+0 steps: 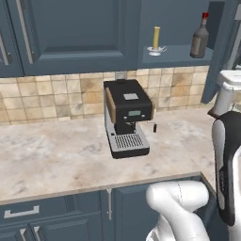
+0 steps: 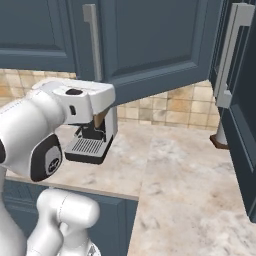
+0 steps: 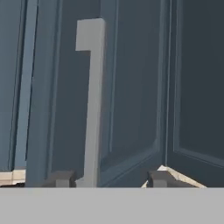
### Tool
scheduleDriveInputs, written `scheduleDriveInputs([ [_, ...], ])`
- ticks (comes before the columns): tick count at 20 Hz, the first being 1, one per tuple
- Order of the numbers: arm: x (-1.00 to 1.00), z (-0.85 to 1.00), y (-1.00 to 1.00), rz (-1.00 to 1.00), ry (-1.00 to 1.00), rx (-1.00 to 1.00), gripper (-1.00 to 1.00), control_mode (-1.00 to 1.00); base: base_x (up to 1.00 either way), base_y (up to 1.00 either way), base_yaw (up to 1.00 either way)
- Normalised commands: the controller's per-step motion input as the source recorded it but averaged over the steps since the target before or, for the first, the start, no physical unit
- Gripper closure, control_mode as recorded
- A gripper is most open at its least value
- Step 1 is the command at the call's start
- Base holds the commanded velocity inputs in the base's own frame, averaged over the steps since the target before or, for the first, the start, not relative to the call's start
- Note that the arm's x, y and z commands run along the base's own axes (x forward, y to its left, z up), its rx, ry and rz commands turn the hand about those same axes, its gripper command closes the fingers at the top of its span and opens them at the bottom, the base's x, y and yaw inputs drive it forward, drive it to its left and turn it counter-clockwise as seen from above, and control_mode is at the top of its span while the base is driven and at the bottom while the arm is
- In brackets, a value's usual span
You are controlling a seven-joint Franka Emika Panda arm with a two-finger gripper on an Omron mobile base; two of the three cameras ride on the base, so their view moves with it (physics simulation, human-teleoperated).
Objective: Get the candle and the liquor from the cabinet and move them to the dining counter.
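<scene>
The hand [image 3: 109,178] faces a dark blue cabinet door [image 3: 127,87] at close range, its two dark fingertips [image 3: 60,178] standing apart with the foot of the door's long silver bar handle [image 3: 92,100] between them, nearer the left tip; nothing is clamped, and whether a tip touches the bar cannot be told. In the right base view the white arm [image 2: 45,125] reaches up from the lower left, its forearm level and its end pointing at the swung-out door [image 2: 150,45] above the coffee machine [image 2: 90,140]. In the left base view the cabinet [image 1: 179,28] stands open at its right end: the candle [image 1: 156,41] sits on the shelf toward the left, the liquor [image 1: 200,38] well apart toward the shelf's right edge, both upright. The coffee machine stands near the back edge of the marbled tabletop [image 1: 56,155].
</scene>
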Motion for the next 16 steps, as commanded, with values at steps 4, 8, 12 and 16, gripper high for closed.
scheduleDriveInputs([
  [4, -0.64, 0.02, 0.75, -0.04, -0.03, -0.15, -1.0, -1.0, 0.0, 0.0, 0.0],
  [8, -0.44, 0.16, 0.96, -0.1, -0.04, -0.22, -1.0, -1.0, 0.0, 0.0, 0.0],
  [12, -0.14, 0.03, 1.0, -0.18, 0.0, -0.24, -1.0, -1.0, 0.0, 0.0, 0.0],
  [16, 0.05, 0.0, 0.93, -0.29, 0.08, -0.19, -1.0, -1.0, 0.0, 0.0, 0.0],
])
